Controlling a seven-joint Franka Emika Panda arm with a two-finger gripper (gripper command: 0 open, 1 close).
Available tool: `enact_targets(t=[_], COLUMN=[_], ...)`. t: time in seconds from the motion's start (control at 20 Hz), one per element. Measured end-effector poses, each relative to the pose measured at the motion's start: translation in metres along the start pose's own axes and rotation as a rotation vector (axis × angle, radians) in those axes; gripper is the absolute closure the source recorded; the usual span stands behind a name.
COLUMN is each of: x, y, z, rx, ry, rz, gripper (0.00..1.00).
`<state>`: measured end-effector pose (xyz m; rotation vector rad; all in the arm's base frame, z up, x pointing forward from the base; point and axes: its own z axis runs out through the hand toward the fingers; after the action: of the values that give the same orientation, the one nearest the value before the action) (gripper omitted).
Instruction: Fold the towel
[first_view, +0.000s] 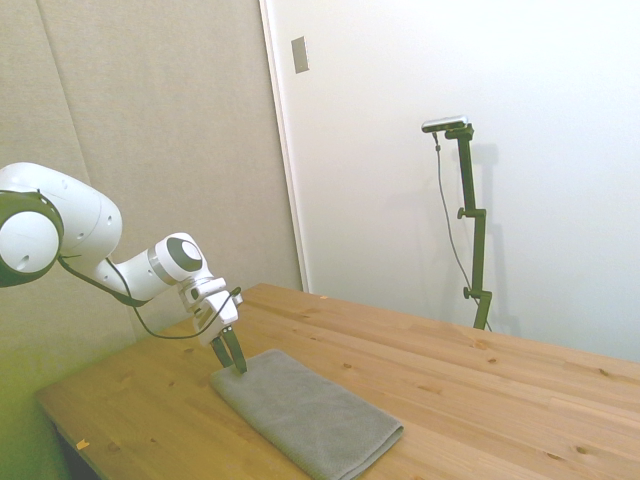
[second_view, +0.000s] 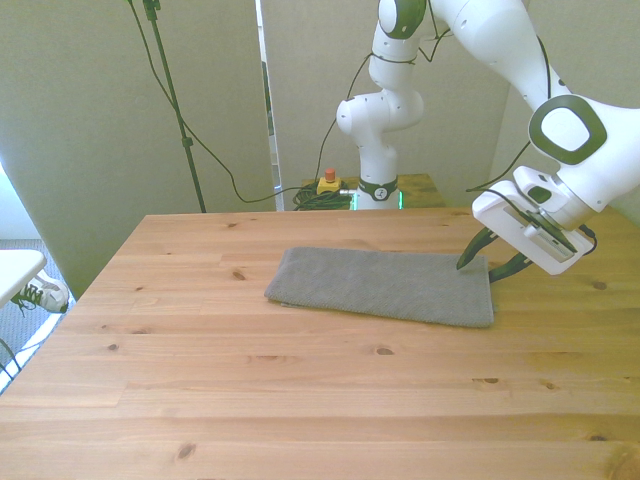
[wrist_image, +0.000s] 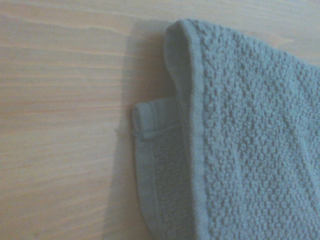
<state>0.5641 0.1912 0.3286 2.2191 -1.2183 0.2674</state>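
Note:
The grey towel lies flat on the wooden table as a long folded strip, with one short end at the front view's right. My gripper is down at that end's far corner, open, one finger on each side of the corner. In the side view the gripper touches the towel's far-left corner. Up close, the wrist view has the towel corner, with the upper layer's hem over a lower layer that sticks out a little onto bare wood.
Bare wood surrounds the towel on all sides, widest toward the front view's bottom. Behind the table's far edge stands a small yellow box with a red button among cables. A shoe lies on the floor at the front view's left.

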Motion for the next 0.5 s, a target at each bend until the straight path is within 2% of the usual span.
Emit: enact_targets(t=[0.3, 0.5], x=[-0.0038, -0.0074], y=[-0.0006, 0.0024], z=[0.0036, 0.0029], rx=[0.010, 0.043], ry=[-0.002, -0.008], rz=[-0.008, -0.026], gripper=[1.00, 1.00])
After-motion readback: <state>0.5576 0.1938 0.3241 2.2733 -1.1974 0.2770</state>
